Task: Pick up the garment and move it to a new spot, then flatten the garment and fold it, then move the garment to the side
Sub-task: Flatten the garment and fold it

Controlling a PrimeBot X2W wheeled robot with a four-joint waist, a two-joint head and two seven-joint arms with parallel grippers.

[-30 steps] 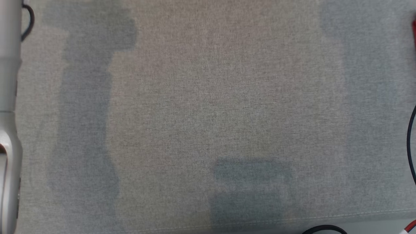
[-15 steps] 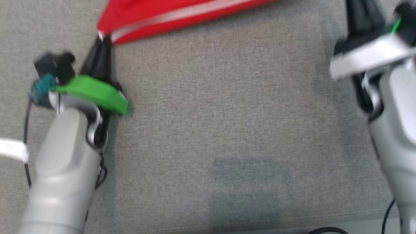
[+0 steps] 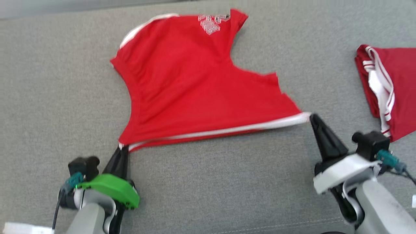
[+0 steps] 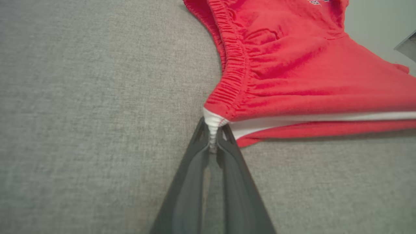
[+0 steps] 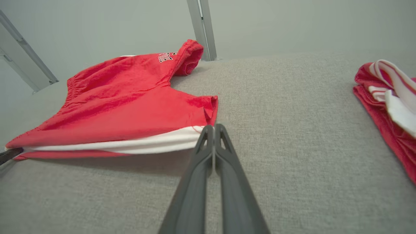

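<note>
Now both tools grip the red garment's near edge

Left tool (image 3: 121, 149) sits at about 7 o'clock in the head view, its two dark fingers clenched on the bunched white corner of the red garment (image 3: 195, 84); the left wrist view shows that corner squeezed between the tips, gathered into a small knot; a green cover (image 3: 110, 190) caps the wrist behind it. Right tool (image 3: 311, 118) sits at about 4 o'clock, fingers pressed together with no gap; the other end of the white stripe (image 3: 227, 131) meets its tip, and it appears to nip that corner, though the cloth inside the pinch is too thin to make out.

Between the two tools the striped edge runs taut, lifted just off the table (image 3: 211, 188), with a shadow beneath it in the right wrist view; the rest of the garment spreads from that edge toward 12 o'clock and rests on the table's grey fabric cover; an elastic waistband (image 4: 234, 61) climbs away from the left tool's corner; a notch cuts into the cloth at about 1 o'clock; a pale printed logo (image 3: 211, 22) lies by the far hem at 12 o'clock.

Farther out, at 3 o'clock, a second red garment (image 3: 398, 94) with white stripes lies in a folded heap, well apart from the first; in the right wrist view grey metal posts (image 5: 201, 29) stand at 12 o'clock, beyond the table's far edge.
</note>
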